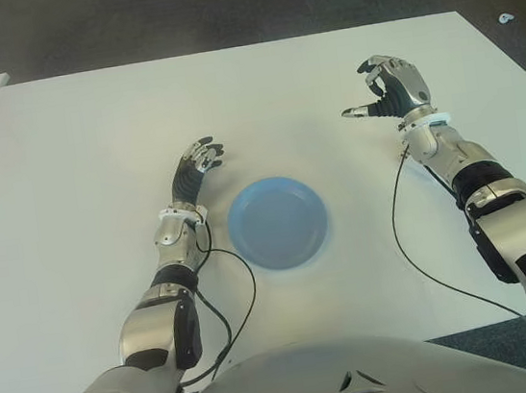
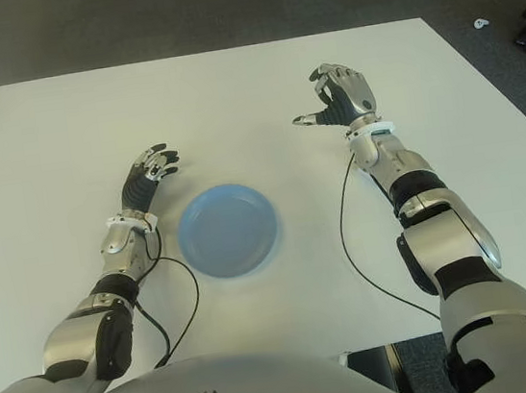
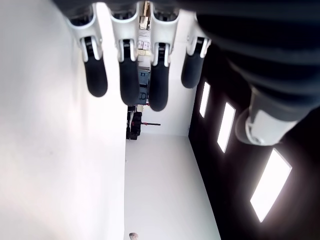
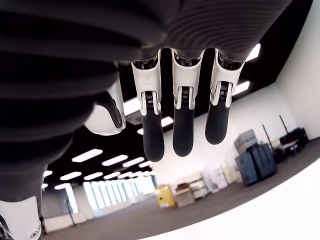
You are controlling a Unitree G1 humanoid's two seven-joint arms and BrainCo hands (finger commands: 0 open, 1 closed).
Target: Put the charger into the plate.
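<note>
— what's on my left side?
— i see the left robot hand [image 1: 198, 157] low over the white counter [image 1: 73, 154], just left of the blue plate [image 1: 277, 222] and a little beyond it. in its wrist view the fingers [image 3: 95, 75] hang loosely extended and there's nothing in them.
— and the middle?
— the plate sits flat near my torso, between the two arms, with nothing in it. a black cable [image 1: 234, 307] loops from the left forearm beside its rim.
— the right?
— the right robot hand [image 1: 392, 87] is raised beyond and right of the plate, well apart from it, thumb out, fingers [image 4: 183, 130] loosely curled and holding nothing.
— the charger?
— i can't find it in any view, neither in a hand nor on the counter.
</note>
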